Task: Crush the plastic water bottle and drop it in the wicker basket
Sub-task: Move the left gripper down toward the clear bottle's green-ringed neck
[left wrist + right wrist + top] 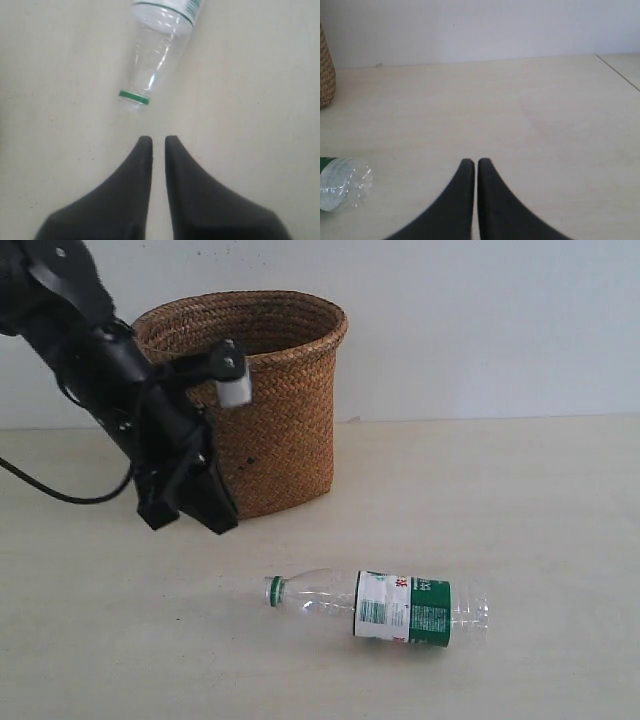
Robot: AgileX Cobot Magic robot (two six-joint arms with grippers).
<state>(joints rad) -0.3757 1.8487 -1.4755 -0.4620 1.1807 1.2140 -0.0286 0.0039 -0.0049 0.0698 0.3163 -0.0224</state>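
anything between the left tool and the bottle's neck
Nothing but bare table between the left tool and the plastic water bottle neck, clearest in the left wrist view.

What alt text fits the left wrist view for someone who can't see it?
A clear plastic water bottle lies on its side on a pale table, its green-ringed neck pointing at the left gripper. Its dark fingers are almost together, empty, not touching the bottle.

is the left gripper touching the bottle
Apart. The left wrist view shows a strip of bare table between the left gripper and the mouth of the bottle.
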